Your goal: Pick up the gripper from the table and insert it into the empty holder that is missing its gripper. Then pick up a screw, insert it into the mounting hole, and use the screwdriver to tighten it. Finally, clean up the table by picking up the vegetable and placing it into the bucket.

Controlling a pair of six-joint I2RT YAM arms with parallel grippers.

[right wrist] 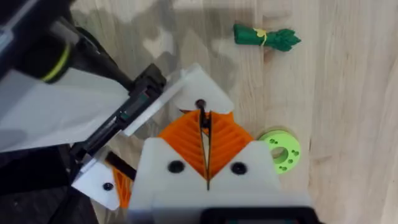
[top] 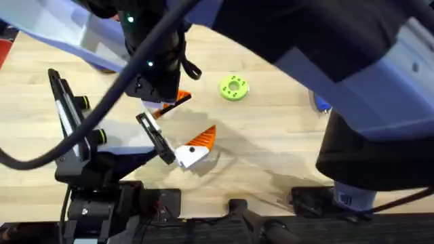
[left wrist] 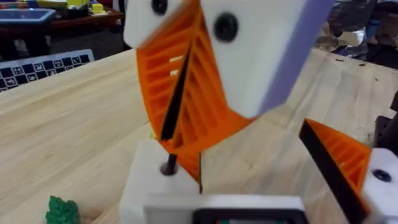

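While lying flat | vegetable (right wrist: 266, 37): slim dark green, yellow band

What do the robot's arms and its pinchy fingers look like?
The arms are black and pale blue-grey, with black cables looping along them. One arm has small green lights. The right gripper has white blocky fingers with orange ribbed pads and black round screws. The left gripper has the same white fingers and orange pads.
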